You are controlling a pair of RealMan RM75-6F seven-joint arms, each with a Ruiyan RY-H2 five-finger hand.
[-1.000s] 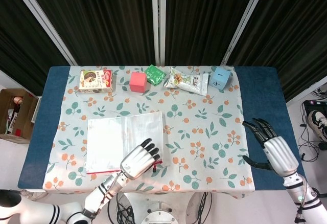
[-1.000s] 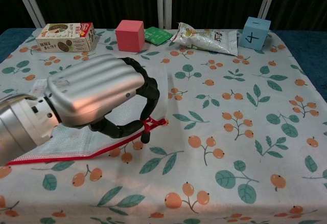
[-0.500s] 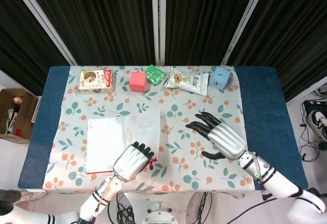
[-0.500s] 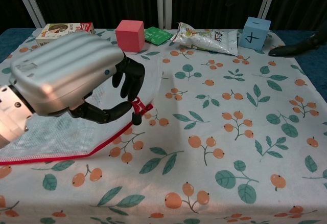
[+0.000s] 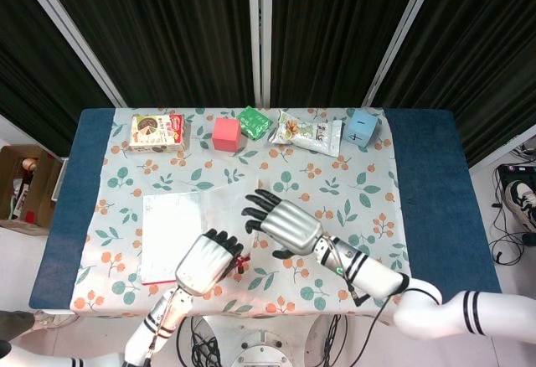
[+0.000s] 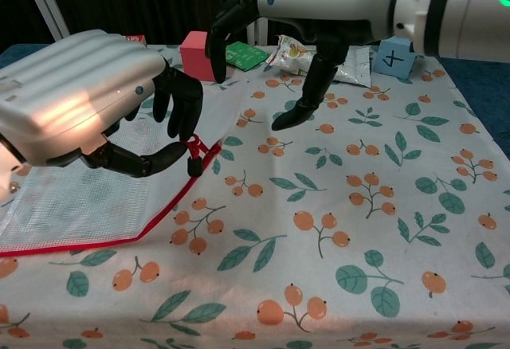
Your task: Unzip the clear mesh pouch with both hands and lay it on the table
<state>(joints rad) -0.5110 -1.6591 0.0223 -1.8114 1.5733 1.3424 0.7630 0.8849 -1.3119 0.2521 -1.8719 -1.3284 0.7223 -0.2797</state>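
Snack box, pink cube, green packet, snack bag, blue cube along table's far edge

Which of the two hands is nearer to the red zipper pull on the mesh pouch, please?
Left. The left hand pinches the red zipper pull at the mesh pouch corner; the right hand hovers open above and beyond it, not touching.

Clear mesh pouch: flat, rectangular, white see-through mesh, red zipper edge along its near side. Lies on left half of counter; right near corner raised off the surface. Red zipper pull at that corner, pinched in left hand fingers
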